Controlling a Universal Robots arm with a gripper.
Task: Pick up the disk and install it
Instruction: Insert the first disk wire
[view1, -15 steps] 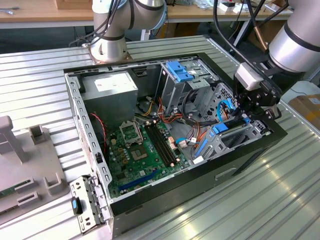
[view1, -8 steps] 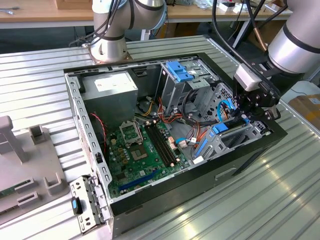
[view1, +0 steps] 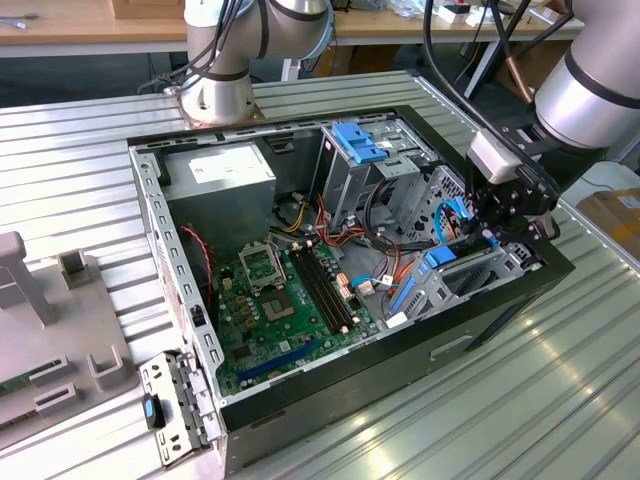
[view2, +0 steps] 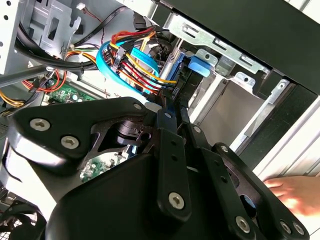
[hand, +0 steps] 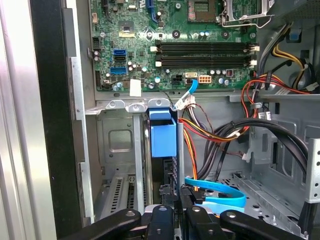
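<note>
While the hand (hand: 172, 212) sits low in the case (view1: 480, 330), seemingly clamped edge-on round the blue-framed disk (hand: 163, 132), it lines up with the bay.

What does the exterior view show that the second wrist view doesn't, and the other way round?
Exterior view, not the second wrist view: the whole computer case, the grey power-supply box and the arm's base. Second wrist view, not the exterior view: a person's hand outside the case. Both: the pincer, the green motherboard and the coloured cables.
</note>
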